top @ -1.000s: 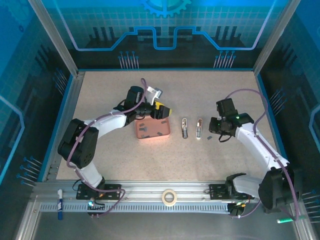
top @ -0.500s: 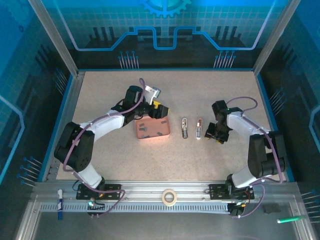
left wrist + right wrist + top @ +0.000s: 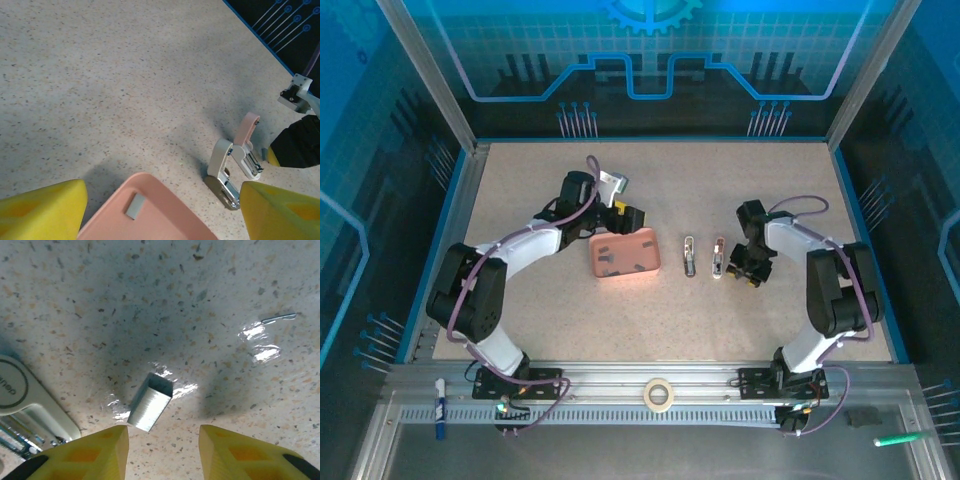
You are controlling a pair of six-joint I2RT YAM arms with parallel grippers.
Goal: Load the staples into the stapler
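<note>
Right gripper (image 3: 164,438) has closed in at the stapler's (image 3: 718,258) 3 o'clock, jaws apart over staples (image 3: 150,401). Left gripper (image 3: 160,207), jaws apart, hovers at the tray's (image 3: 625,262) 12 o'clock.

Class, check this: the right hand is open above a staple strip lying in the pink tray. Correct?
No. The right hand is open above a staple strip, but it lies on the table, not in the pink tray; the right wrist view shows this.
</note>
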